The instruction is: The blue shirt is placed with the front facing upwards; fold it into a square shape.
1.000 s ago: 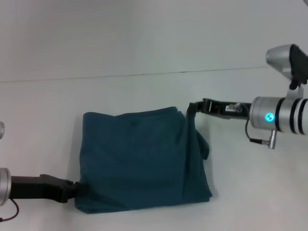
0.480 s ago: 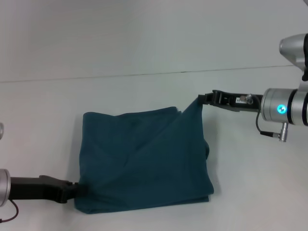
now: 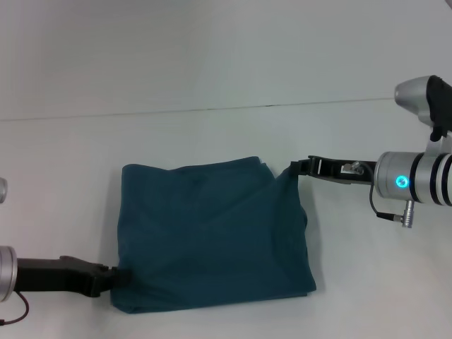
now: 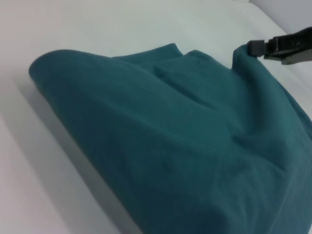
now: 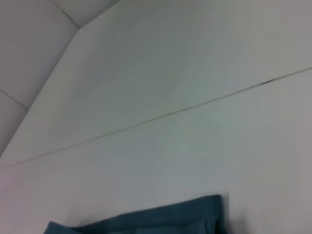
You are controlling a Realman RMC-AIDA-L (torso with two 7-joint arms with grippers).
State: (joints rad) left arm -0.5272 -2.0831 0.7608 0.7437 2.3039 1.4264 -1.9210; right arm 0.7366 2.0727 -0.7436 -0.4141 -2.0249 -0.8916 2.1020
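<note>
**Both grippers gripping the folded shirt at opposite corners**

I am seeing only a white table (image 3: 212, 78) around the work, with a thin dark seam line (image 3: 212, 109) running across it beyond the garment. Nothing is standing between the arms and the cloth.

The blue shirt (image 3: 212, 240) is lying on the table in front of me as a roughly rectangular folded bundle, plain side up, with no lettering showing. It is sitting between the two arms.

The left gripper (image 3: 113, 277) is reaching in low from the left and meeting the shirt at its near-left corner. The fingers are sitting against the fabric edge and appear to be pinched on it, though the head view is poor at that spot and I am hedging on the closure.

The right gripper (image 3: 295, 168) is reaching in from the right at the far-right corner. Its tips are clamped on a small peak of cloth, which is lifting slightly off the table and pulling the fabric into a taut ridge toward the bundle. The left wrist view is showing the same right gripper (image 4: 251, 48) pinching that raised corner of the blue shirt (image 4: 170, 146).
</note>
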